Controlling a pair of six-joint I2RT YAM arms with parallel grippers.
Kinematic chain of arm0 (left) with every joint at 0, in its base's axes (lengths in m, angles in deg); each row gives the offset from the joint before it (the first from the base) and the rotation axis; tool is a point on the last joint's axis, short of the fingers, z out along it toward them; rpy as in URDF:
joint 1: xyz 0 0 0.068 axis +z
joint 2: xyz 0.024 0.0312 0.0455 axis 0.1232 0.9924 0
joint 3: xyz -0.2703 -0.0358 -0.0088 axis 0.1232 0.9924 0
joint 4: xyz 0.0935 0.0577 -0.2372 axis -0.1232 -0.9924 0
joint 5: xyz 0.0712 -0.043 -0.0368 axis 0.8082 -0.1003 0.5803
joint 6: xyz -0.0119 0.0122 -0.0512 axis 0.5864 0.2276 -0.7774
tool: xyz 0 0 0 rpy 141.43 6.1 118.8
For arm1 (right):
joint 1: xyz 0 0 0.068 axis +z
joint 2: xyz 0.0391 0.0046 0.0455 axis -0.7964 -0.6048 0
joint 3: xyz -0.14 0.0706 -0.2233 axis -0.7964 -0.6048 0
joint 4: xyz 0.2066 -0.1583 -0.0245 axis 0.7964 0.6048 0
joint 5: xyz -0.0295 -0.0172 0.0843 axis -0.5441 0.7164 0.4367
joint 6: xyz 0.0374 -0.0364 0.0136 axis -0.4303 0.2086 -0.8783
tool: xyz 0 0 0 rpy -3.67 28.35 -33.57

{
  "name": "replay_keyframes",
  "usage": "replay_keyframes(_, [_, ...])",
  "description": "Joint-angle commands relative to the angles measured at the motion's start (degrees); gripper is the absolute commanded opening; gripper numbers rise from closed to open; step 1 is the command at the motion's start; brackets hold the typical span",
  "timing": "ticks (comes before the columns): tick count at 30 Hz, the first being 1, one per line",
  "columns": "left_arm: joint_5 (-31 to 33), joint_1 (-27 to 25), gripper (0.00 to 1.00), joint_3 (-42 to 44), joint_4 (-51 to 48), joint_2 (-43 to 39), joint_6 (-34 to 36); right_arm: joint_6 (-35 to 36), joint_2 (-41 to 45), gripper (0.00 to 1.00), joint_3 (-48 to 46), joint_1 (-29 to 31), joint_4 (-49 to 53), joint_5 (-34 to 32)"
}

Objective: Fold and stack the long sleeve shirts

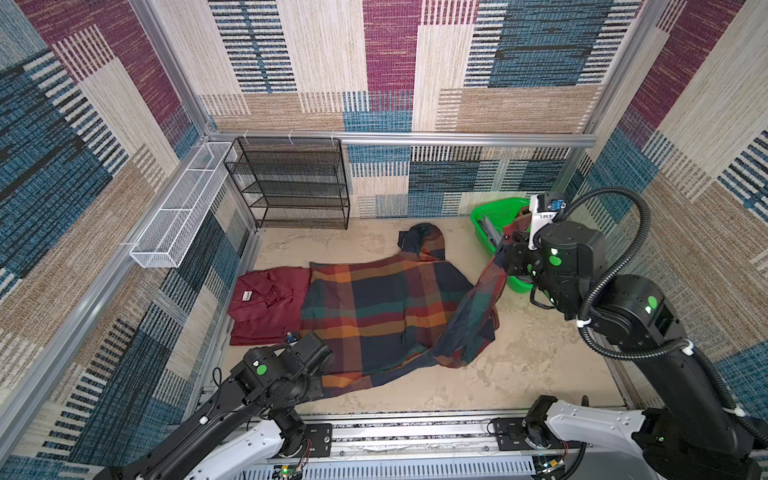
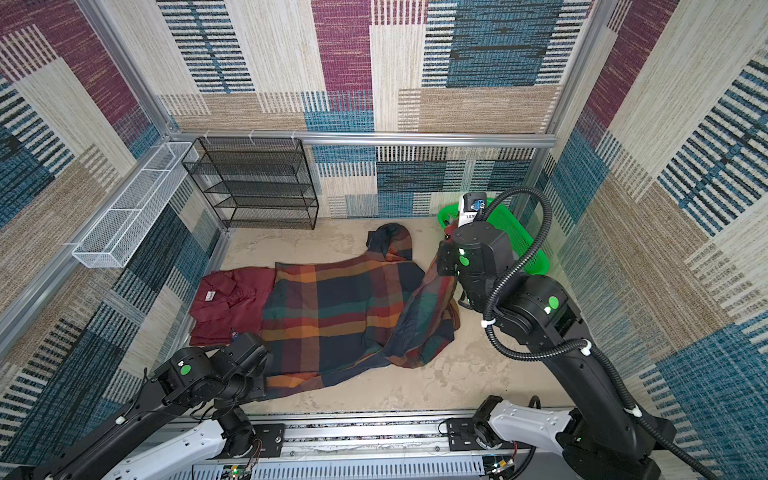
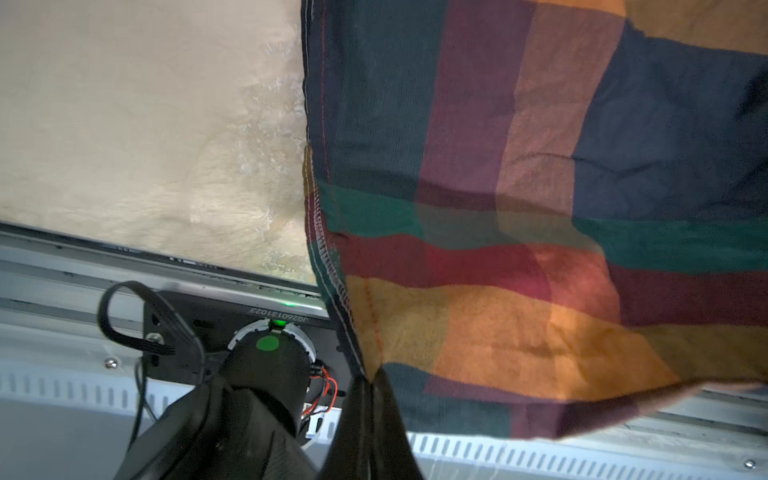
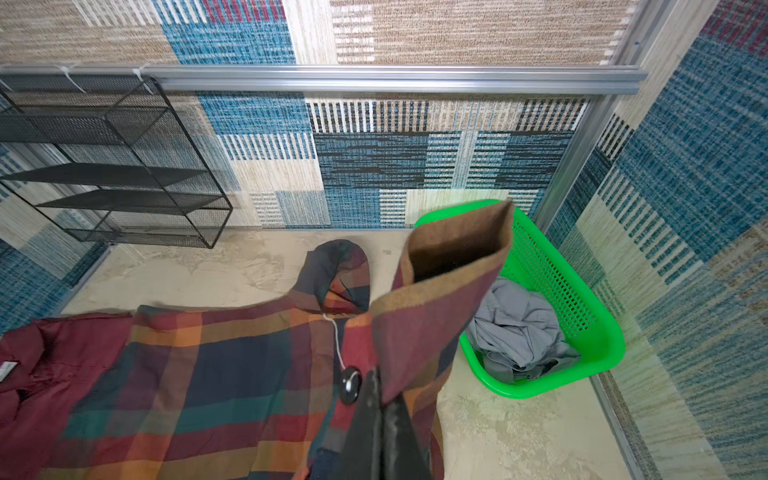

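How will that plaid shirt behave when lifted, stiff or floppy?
Likely floppy: the plaid shirt sags by its sleeve from the right gripper. Probably light: a pinch by the left gripper lifts a hem corner. It may drag the maroon shirt, whose edge it overlaps.

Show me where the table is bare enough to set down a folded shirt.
Bare: the front right, between the plaid shirt, the right arm and the front rail; also the strip in front of the rack, behind the maroon shirt. Crowded: left and centre, under both shirts, and the basket corner.
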Motion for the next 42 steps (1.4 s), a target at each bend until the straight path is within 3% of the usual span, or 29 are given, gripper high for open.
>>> replay_keyframes(1, [-7.7, 5.3, 0.00, 1.6, 5.0, 0.7, 5.2, 1.8, -1.3, 0.00, -1.2, 0.1, -5.7, -3.5])
replay_keyframes(17, [-8.9, 21.1, 0.00, -3.2, 10.1, 12.5, 14.5, 10.6, -10.0, 0.00, -3.1, -0.2, -23.5, -6.7])
replay_keyframes(25, [-14.2, 30.2, 0.00, -2.9, 11.6, 15.4, 18.1, 12.8, -16.3, 0.00, 0.2, -2.5, -26.3, -5.5])
replay_keyframes(31, [-18.0, 33.0, 0.07, -1.8, 12.4, 18.0, 19.0, 11.7, -19.7, 0.00, 1.5, -4.6, -27.2, -2.8])
replay_keyframes(42, [-21.3, 41.9, 0.25, -4.4, 10.2, 17.5, 23.5, 14.1, -30.0, 0.00, 8.7, -5.9, -29.4, -6.0])
